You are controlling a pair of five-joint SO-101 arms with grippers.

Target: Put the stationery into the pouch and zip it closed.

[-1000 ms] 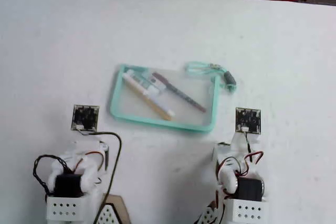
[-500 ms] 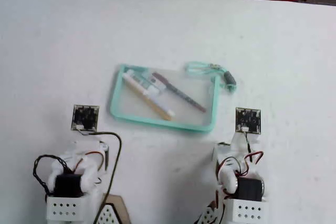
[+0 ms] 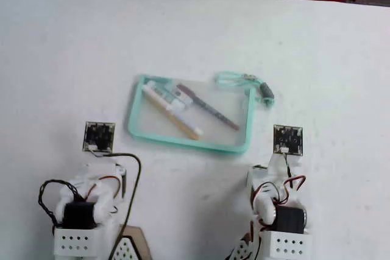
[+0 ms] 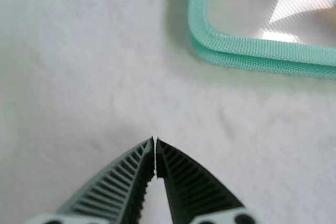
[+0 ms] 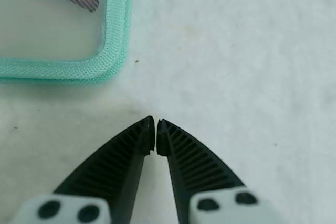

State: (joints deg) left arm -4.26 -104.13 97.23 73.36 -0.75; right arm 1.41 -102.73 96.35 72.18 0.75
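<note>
Stationery (image 3: 163,98) lies inside the teal-edged pouch (image 3: 189,144), its long axis running crosswise just ahead of the 2 arms, whose left gripper (image 4: 155,141) and right gripper (image 5: 156,121) sit pinched together and empty, the zip strap (image 3: 234,78) at the far corner nearer the right arm.

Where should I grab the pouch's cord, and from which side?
Probably the cord at its dark end piece: it lies flat on bare table beyond the pouch's far right corner. Come down from above with the right gripper, closing across its narrow width.
</note>
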